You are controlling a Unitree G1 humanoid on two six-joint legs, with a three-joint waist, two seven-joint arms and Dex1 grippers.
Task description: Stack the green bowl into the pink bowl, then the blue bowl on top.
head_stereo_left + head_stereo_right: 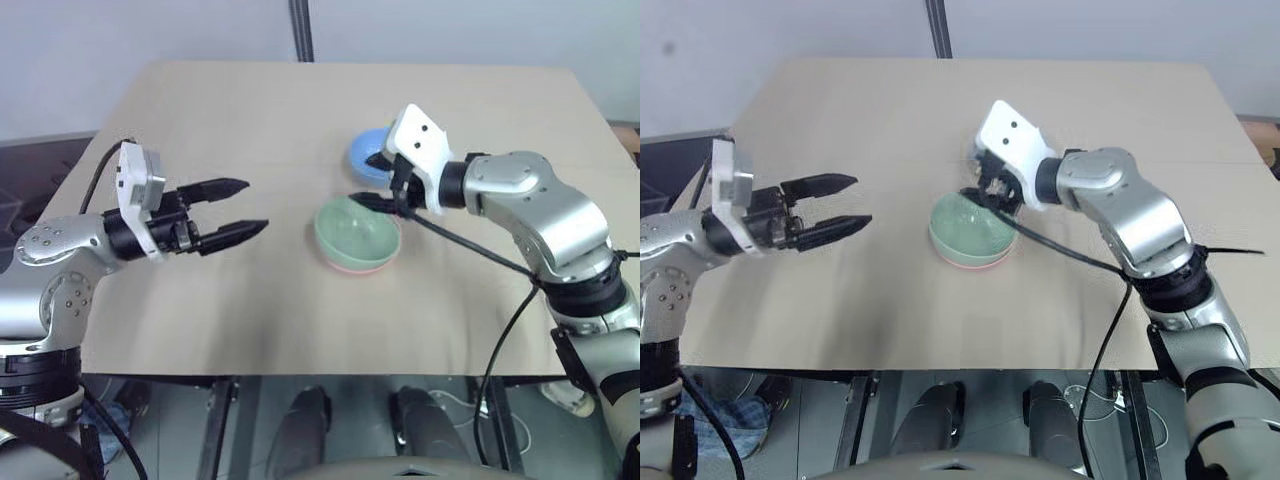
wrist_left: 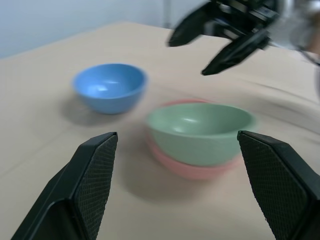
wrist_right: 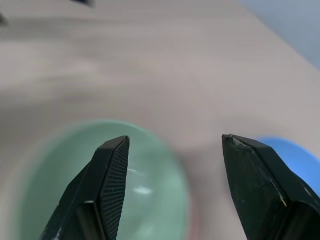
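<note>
Green bowl nested in pink bowl at frame centre on the tabletop, blue bowl just behind, unstacked; right gripper fingers parted, empty above the green rim, likely releasing; left gripper wide open, empty, centre-left.

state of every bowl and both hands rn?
green bowl: nested upright in the pink one, released
pink bowl: upright on the table, under the green
blue bowl: upright, apart from the stack, not yet stacked
left hand: open, empty
right hand: open, empty, over the green bowl's rim
</note>
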